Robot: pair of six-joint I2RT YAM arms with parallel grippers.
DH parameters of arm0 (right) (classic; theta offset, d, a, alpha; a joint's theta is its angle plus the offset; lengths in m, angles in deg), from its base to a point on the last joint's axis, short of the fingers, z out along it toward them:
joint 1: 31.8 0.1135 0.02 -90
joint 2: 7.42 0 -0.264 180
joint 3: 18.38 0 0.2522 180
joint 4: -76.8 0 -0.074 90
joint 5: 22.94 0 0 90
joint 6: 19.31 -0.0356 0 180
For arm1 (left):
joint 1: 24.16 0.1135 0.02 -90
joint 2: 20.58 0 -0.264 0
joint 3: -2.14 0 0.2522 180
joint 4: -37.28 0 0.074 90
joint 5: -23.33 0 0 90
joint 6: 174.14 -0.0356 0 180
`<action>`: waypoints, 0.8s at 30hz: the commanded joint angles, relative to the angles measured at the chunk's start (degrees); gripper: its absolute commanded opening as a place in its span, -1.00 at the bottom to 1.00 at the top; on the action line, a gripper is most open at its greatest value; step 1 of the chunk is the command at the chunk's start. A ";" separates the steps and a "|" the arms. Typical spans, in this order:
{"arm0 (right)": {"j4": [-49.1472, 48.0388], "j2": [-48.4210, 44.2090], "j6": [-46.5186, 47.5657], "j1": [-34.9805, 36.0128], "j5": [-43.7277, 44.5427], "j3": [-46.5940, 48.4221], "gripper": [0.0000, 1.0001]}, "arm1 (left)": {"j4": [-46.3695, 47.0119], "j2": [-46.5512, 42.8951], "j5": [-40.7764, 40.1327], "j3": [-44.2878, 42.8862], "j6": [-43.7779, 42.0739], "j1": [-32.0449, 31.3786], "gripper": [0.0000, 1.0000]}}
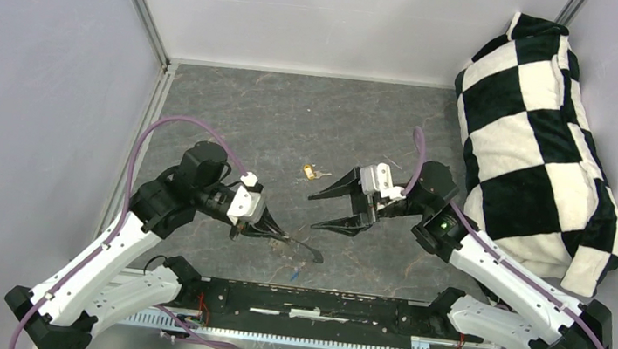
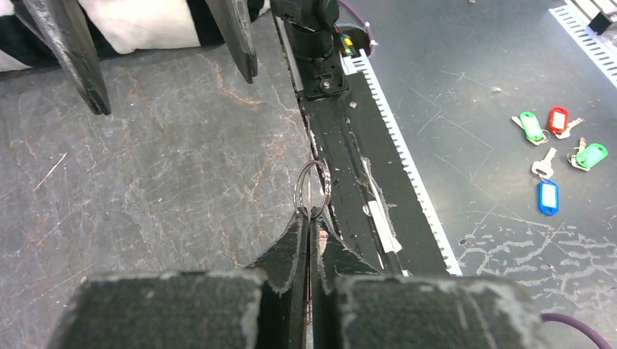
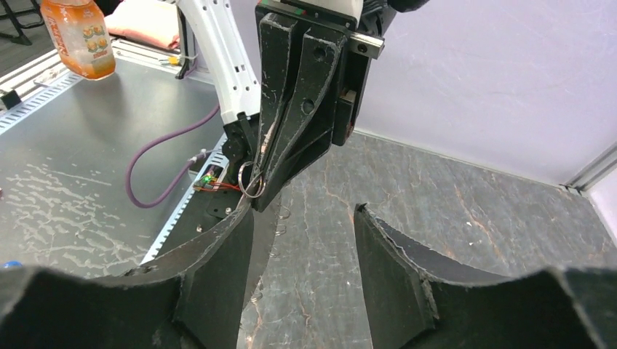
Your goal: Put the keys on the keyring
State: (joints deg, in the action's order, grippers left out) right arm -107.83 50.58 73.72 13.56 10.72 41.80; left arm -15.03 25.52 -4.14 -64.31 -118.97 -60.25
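The keyring (image 2: 313, 188), a thin silver loop, sticks out from the tips of my left gripper (image 2: 308, 218), which is shut on its lower edge. From above, that gripper (image 1: 274, 232) hovers well above the dark mat at centre-left. The brass-gold key (image 1: 314, 172) lies on the mat farther back. My right gripper (image 1: 314, 212) faces the left one with its jaws wide apart and nothing between them. In the right wrist view, the keyring (image 3: 251, 179) hangs just beyond my left fingertip (image 3: 244, 218).
A black-and-white checkered cushion (image 1: 538, 139) fills the right side of the enclosure. A black rail (image 1: 317, 303) runs along the near edge. Outside the enclosure lie coloured key tags (image 2: 556, 120), and an orange bottle (image 3: 76, 36) stands there.
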 commanded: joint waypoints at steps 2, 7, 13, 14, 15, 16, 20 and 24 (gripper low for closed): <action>-6.19 1.33 -2.20 1.60 -0.90 1.34 0.18 | -0.49 -0.55 3.17 -1.34 -2.42 -0.13 -0.96; 4.48 4.56 6.12 7.65 2.46 6.34 0.09 | 4.07 -1.28 3.29 -0.05 3.33 -0.11 -0.96; 7.51 4.44 7.87 9.02 3.25 7.10 0.01 | 4.78 -2.22 2.67 0.52 4.45 -0.12 -0.96; 8.74 4.33 8.85 9.08 3.45 7.35 0.00 | 4.88 -2.28 2.69 0.56 4.61 -0.11 -0.96; 10.61 4.28 10.13 9.27 3.83 7.75 -0.01 | 5.15 -2.33 2.77 0.58 4.88 -0.11 -0.96; 12.41 4.26 11.21 9.49 4.47 8.17 -0.02 | 5.41 -2.41 2.85 0.62 5.21 -0.11 -0.96; 15.57 4.64 13.84 10.47 6.90 9.16 -0.08 | 6.51 -2.29 2.72 1.01 6.52 -0.11 -0.96; 15.91 5.13 14.22 10.71 8.03 9.79 -0.30 | 6.88 -2.30 2.70 1.43 6.90 -0.11 -0.96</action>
State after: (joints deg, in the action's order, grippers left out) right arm -93.49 55.65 85.54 23.83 16.23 48.75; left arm -11.62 23.75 -3.42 -63.13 -114.79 -60.25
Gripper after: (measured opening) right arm 0.393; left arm 0.033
